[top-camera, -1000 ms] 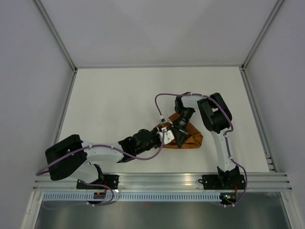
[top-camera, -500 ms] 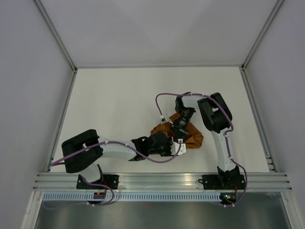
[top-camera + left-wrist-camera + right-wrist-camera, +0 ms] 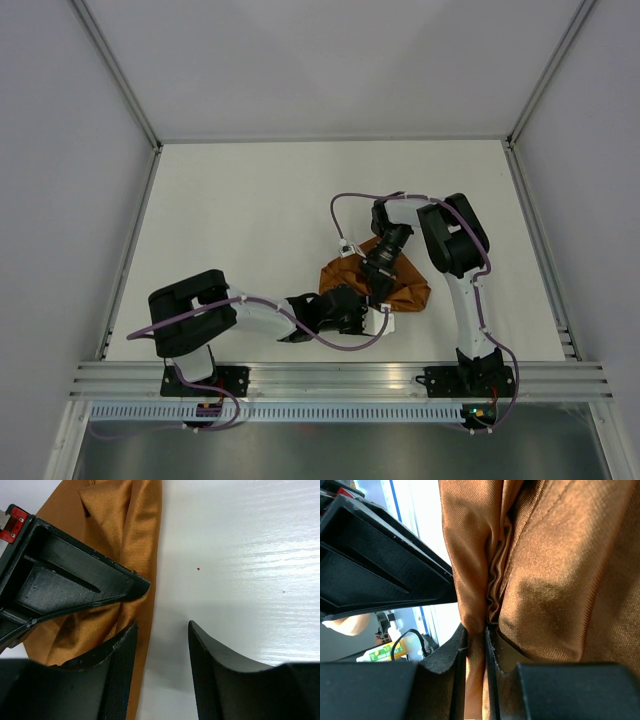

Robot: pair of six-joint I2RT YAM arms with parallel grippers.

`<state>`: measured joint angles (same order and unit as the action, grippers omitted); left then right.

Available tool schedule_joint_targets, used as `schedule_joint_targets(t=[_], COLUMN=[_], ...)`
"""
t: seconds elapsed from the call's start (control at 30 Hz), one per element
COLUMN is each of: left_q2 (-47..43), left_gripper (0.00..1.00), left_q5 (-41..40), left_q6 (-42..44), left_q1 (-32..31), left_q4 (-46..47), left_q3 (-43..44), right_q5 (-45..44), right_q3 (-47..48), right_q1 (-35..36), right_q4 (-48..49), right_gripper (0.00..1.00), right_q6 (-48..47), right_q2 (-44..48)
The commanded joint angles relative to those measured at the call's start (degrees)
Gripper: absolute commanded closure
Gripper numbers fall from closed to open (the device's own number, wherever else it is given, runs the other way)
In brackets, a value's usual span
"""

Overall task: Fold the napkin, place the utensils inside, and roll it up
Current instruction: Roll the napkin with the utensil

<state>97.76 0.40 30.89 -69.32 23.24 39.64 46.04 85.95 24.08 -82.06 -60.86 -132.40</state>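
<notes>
The rust-brown cloth napkin [image 3: 409, 290] lies bunched in a heap rather than flat, towards the near edge of the white surface [image 3: 250, 200] and a little right of its middle. The right arm's fingers [image 3: 461, 642] are clenched on a thin upright pleat of it, with the cloth squeezed between the pads. The left arm's fingers [image 3: 200, 640] stand released and apart at the napkin's near hem, one tip over cloth and the other over bare surface. I cannot see the small fork in any view, so I cannot tell whether it is wrapped in the folds or not. My main worry is the narrow pinch: any tug from my side could slide the pleat out or drag the whole bundle, and a fork hidden inside could spill. If I close the left fingers where they are, I judge they may catch only the top layer, or scrape the surface and miss the hem. The two wrists are crowded as well; the right arm's black finger body sits just beside my left tip, so a small sideways correction could knock them together. Room is tight towards the aluminium rail [image 3: 340, 375] along the near edge, while there is open surface towards the far edge and the left edge.
</notes>
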Motion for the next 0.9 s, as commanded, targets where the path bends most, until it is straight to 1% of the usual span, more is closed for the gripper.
schedule_joint_targets(t=[0.0,0.17,0.33,0.43,0.53,0.6,0.7,0.87], left_q2=[0.33,-0.64,1.82,2.0,2.09,2.0,1.91,2.87], left_gripper=[0.48,0.48,0.48,0.48,0.47,0.47,0.47,0.48], left_q5=[-5.15,-7.7,-10.6,-11.21,-10.78,-8.68,-6.04,-1.37], left_q6=[4.79,6.28,8.65,8.92,9.1,8.92,8.48,7.95], left_q1=[0.15,-0.03,0.06,-0.03,-0.03,0.06,0.06,0.06], left_q4=[5.14,7.78,11.47,13.84,13.93,11.58,10.42,3.57], left_q3=[-0.52,-1.32,-1.58,-1.84,-1.76,-1.15,-0.88,1.75], right_q5=[-9.04,-9.22,-9.22,-9.48,-9.57,-9.57,-9.65,-9.65], right_q3=[-0.35,-0.61,-0.7,-0.79,-0.87,-0.79,-0.79,-0.61], right_q1=[-0.26,-0.26,-0.34,-0.34,-0.34,-0.34,-0.34,-0.34], right_q4=[12.1,12.28,12.36,12.36,12.54,12.54,12.54,12.54], right_gripper=[0.88,0.88,0.88,0.88,0.88,0.88,0.88,0.88], right_q6=[-3.04,-2.95,-3.03,-2.95,-2.77,-2.69,-2.68,-2.6], right_q2=[-2.87,-2.95,-2.95,-2.95,-2.95,-3.04,-2.95,-2.95])
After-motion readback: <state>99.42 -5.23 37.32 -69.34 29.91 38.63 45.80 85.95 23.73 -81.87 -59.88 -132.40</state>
